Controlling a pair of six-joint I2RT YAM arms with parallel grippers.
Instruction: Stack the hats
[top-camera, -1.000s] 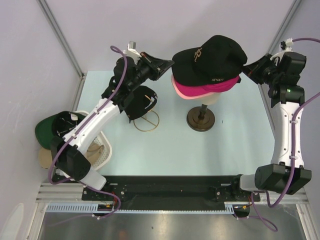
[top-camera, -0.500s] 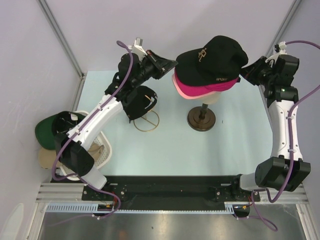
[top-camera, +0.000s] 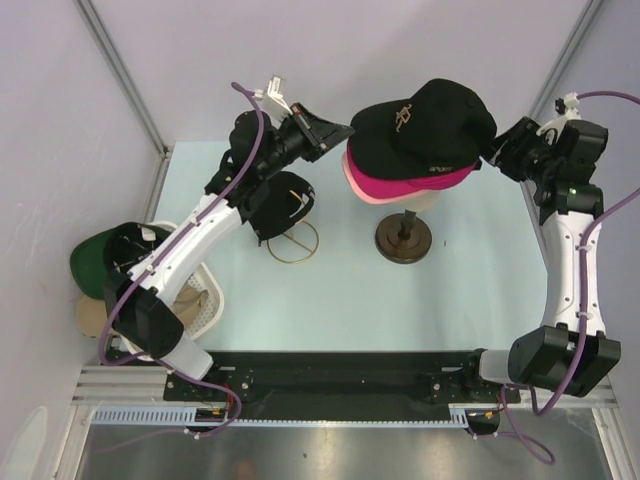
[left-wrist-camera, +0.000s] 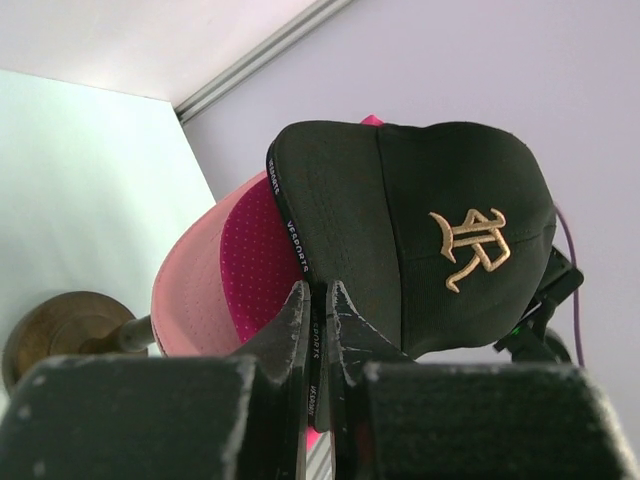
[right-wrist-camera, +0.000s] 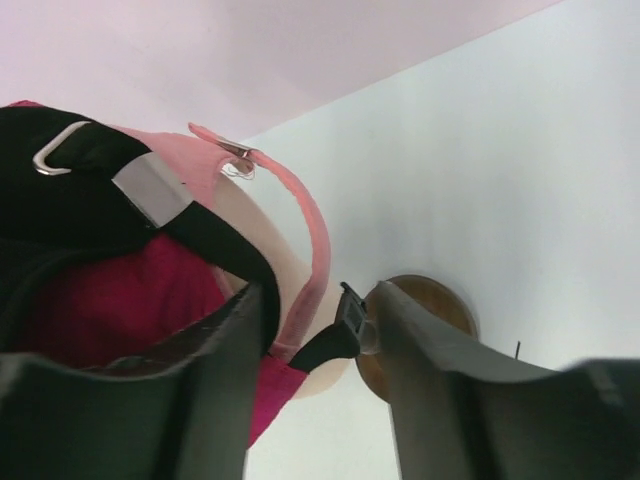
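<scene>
A black cap with a gold logo sits on top of a magenta cap and a light pink cap on the mannequin head. My left gripper is shut on the black cap's brim edge. At the cap's back, my right gripper stands open. The cap's black strap end hangs loose between its fingers. A dark green cap and a tan cap lie at the left.
The head's stand has a round bronze base. A white mesh basket sits at the near left. Another black cap rests by a gold wire ring under my left arm.
The right gripper has opened and let go of the back of the black cap. The cap has settled lower onto the stack, and the left gripper still holds its brim.
</scene>
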